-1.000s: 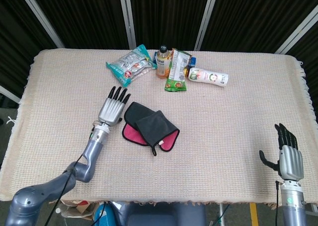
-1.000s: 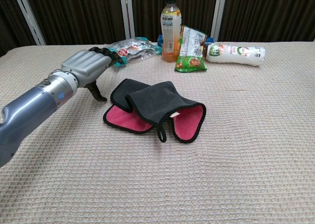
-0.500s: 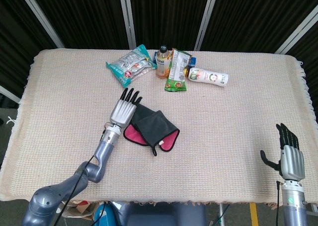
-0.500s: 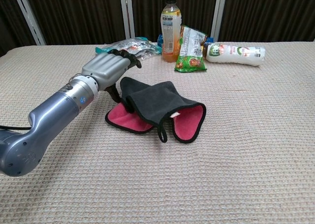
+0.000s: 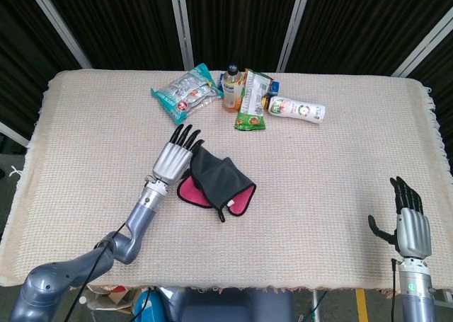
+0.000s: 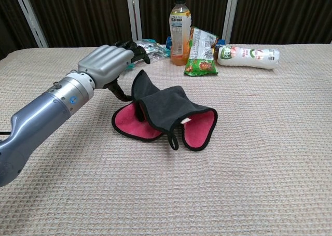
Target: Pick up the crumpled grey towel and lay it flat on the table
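Grey cloth at the towel (image 6: pixel 166 109) corner has been lifted off the table (image 5: pixel 333 166) since a second ago, pushed up by the left thumb, so the pick-up is judged begun; the rest lies crumpled mid-table, pink lining exposed. The right hand (image 5: pixel 410 223) is held open and empty at the near edge. No open containers are seen; a capped juice bottle (image 6: pixel 179 22) stands behind.

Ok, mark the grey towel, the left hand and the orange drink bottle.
grey towel (image 6: pixel 166 105): chest view, on its grey top fold.
left hand (image 6: pixel 105 63): chest view, on the back of the hand.
orange drink bottle (image 6: pixel 180 32): chest view, on its label.
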